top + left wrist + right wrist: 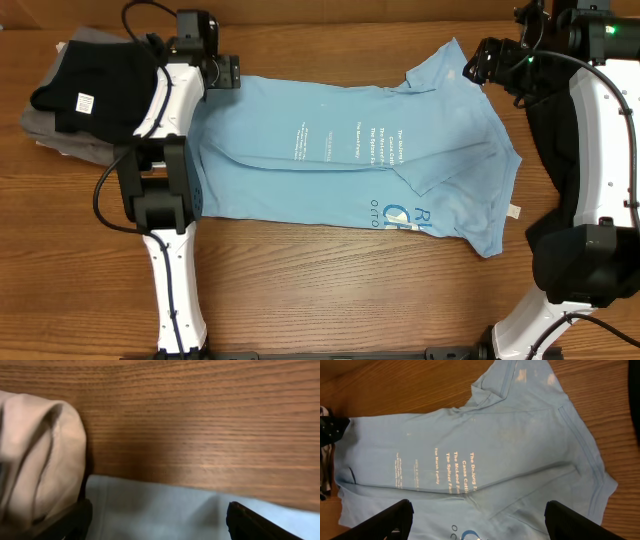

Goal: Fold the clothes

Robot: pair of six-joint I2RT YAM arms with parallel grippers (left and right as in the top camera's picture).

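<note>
- My left jaws stand wide with nothing between them; a dark finger [65, 522] shows at each lower corner of the wrist view.
- The light blue T-shirt [340, 150] lies spread on the wooden surface [350, 300]. Its edge runs just under my left jaws, with bare wood beyond them.
- A pale beige cloth [40, 460] bunches just beside one left finger.
- The black garment [85, 85] sits on a grey garment [45, 135], piled beside my left jaws on the side away from the shirt.
- My right jaws stand wide too, holding nothing, raised by the shirt's sleeve end; the shirt spreads below them, white print up.
</note>
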